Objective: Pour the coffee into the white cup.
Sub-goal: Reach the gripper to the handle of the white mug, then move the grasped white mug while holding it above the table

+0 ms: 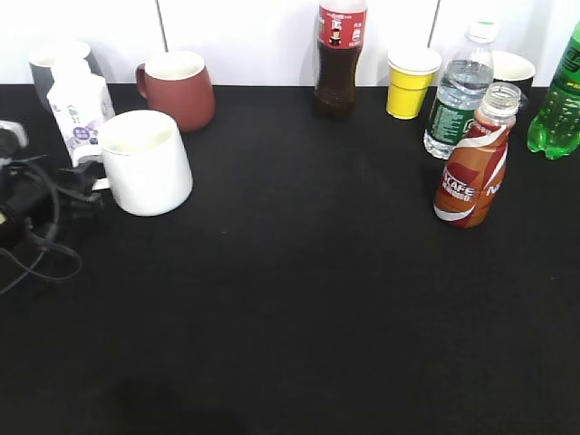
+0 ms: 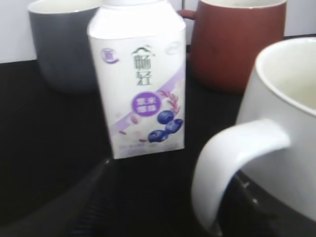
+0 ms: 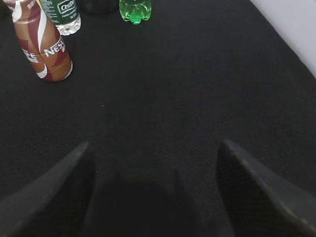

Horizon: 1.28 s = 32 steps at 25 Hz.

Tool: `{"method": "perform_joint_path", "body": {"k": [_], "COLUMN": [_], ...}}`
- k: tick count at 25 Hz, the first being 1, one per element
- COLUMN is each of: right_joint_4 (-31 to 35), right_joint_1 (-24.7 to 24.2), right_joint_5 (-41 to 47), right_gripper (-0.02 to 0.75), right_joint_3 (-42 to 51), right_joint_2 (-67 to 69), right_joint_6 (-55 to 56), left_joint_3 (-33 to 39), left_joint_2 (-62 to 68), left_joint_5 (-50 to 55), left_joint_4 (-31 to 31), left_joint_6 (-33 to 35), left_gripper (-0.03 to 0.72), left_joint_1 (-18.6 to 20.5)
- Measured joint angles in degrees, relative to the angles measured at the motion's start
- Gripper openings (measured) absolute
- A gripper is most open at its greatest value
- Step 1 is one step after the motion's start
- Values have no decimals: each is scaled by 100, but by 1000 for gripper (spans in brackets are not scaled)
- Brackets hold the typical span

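Observation:
The white cup (image 1: 145, 163) stands at the left of the black table, its loop handle (image 2: 232, 163) pointing at my left gripper (image 1: 86, 181). In the left wrist view the left gripper (image 2: 170, 173) is open, with one finger on each side of the outer part of the handle and a wide gap to the left finger. The coffee bottle (image 1: 474, 163) stands upright at the right. It also shows at the upper left of the right wrist view (image 3: 44, 49). My right gripper (image 3: 155, 163) is open and empty, high over bare table, well short of the bottle. It is out of the exterior view.
A white and purple carton (image 1: 77, 109), a brown-red mug (image 1: 181, 86) and a grey mug (image 1: 59, 59) stand close behind the white cup. A cola bottle (image 1: 338, 59), yellow cup (image 1: 410, 82), water bottle (image 1: 459, 95) and green bottle (image 1: 559, 100) line the back right.

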Motion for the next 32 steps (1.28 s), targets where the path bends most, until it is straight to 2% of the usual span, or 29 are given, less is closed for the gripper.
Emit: {"method": "perform_joint_path", "body": {"k": [2, 4, 5, 8, 9, 12, 15, 17, 20, 22, 24, 30, 31, 32], "right_joint_4": [0, 0, 0, 0, 0, 0, 0, 0, 0, 0, 0, 99, 113, 117], "right_joint_1": [0, 0, 0, 0, 0, 0, 0, 0, 0, 0, 0, 0, 0, 0], "right_joint_5": [0, 0, 0, 0, 0, 0, 0, 0, 0, 0, 0, -30, -278, -1237], "right_gripper": [582, 582, 582, 582, 582, 582, 582, 582, 582, 582, 582, 582, 582, 582], "right_joint_3": [0, 0, 0, 0, 0, 0, 0, 0, 0, 0, 0, -13, -83, -129], "right_joint_2": [0, 0, 0, 0, 0, 0, 0, 0, 0, 0, 0, 0, 47, 198], "right_joint_6": [0, 0, 0, 0, 0, 0, 0, 0, 0, 0, 0, -6, -24, -29], "left_joint_3": [-225, -518, -671, -831, -837, -701, -40, 148, -214, -702, -1111, -1236, -1236, -1236], "left_joint_2": [174, 390, 513, 674, 674, 677, 409, -20, -451, -457, -457, -473, -473, -473], "left_joint_5": [-7, -7, -31, -153, -161, -369, -757, -574, -602, -510, -252, 238, 238, 238], "left_joint_4": [111, 136, 148, 259, 253, 367, 1188, 1792, 2318, 3112, 3591, 3711, 3711, 3711], "left_joint_6": [0, 0, 0, 0, -5, -194, -461, -537, -760, -1178, -1388, -1502, -1502, -1502], "left_gripper": [467, 417, 361, 87, 71, 71, 67, 63, 62, 62, 61, 61, 61, 60], "left_joint_1": [11, 61, 78, 78, 78, 78, 70, -162, -715, -949, -1136, -1194, -1194, -1194]}}
